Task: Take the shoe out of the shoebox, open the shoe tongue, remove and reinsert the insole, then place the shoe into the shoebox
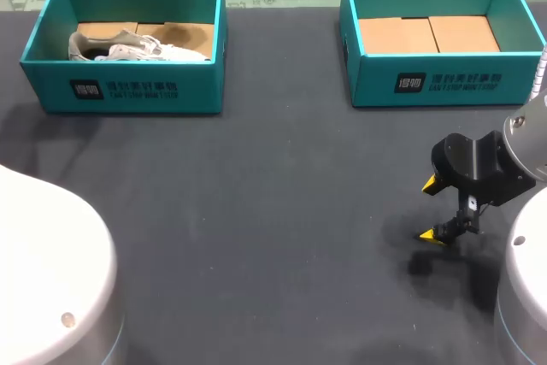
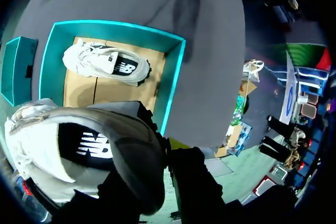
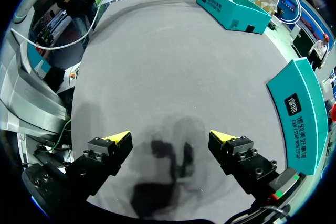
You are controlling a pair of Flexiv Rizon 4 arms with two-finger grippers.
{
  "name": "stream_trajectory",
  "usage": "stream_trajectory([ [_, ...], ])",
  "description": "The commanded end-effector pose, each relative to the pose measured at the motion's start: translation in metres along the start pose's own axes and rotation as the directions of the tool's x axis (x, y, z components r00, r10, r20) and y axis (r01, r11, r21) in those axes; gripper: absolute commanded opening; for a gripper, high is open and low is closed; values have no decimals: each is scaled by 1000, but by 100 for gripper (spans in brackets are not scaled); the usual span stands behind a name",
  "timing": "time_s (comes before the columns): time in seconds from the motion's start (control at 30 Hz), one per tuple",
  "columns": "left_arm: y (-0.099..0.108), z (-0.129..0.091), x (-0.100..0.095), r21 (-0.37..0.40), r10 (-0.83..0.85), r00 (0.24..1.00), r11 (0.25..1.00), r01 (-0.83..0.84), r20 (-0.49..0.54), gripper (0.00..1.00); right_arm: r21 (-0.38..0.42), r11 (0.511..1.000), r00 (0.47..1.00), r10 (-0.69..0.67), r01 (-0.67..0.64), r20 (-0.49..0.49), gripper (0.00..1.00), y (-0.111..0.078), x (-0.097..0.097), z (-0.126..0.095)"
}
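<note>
The raised shoe [image 2: 79, 150] hangs over the left shoebox [image 1: 128, 91], pressed close against the left gripper [image 2: 169, 157], and the grip is closed on it; a second shoe [image 1: 137, 46], white, lies on its side inside that box; the right shoebox [image 1: 444, 79] stands well apart, showing only its cardboard floor; the right gripper [image 1: 429, 209] hovers over the dark table [image 1: 256, 211] near that box, its yellow tips spread wide with nothing between them.
</note>
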State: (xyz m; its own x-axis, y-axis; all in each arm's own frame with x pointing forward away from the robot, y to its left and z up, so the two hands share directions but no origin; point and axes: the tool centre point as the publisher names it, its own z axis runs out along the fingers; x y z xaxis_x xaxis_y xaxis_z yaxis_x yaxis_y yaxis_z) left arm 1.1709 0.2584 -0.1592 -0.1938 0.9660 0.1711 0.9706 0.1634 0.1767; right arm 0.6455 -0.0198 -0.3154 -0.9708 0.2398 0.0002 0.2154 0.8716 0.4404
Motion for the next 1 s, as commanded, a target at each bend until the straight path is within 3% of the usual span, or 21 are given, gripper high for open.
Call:
stream_trajectory([
  [0.03,12,13,-1,16,113,993,993,-113,29,0,1,1000,1000,1,-1,3,100,0,2,0],
  [0.27,25,27,6,-16,280,960,960,-280,21,0,1,1000,1000,1,-1,3,100,0,2,0],
  [0.53,25,27,6,-16,280,960,960,-280,21,0,1,1000,1000,1,-1,3,100,0,2,0],
  [0.73,20,58,-10,84,309,951,947,-309,16,0,1,1000,1000,1,-1,3,100,0,2,0],
  [1.0,20,81,-18,118,276,961,955,-272,-16,0,1,1000,1000,1,-1,3,100,0,2,0],
])
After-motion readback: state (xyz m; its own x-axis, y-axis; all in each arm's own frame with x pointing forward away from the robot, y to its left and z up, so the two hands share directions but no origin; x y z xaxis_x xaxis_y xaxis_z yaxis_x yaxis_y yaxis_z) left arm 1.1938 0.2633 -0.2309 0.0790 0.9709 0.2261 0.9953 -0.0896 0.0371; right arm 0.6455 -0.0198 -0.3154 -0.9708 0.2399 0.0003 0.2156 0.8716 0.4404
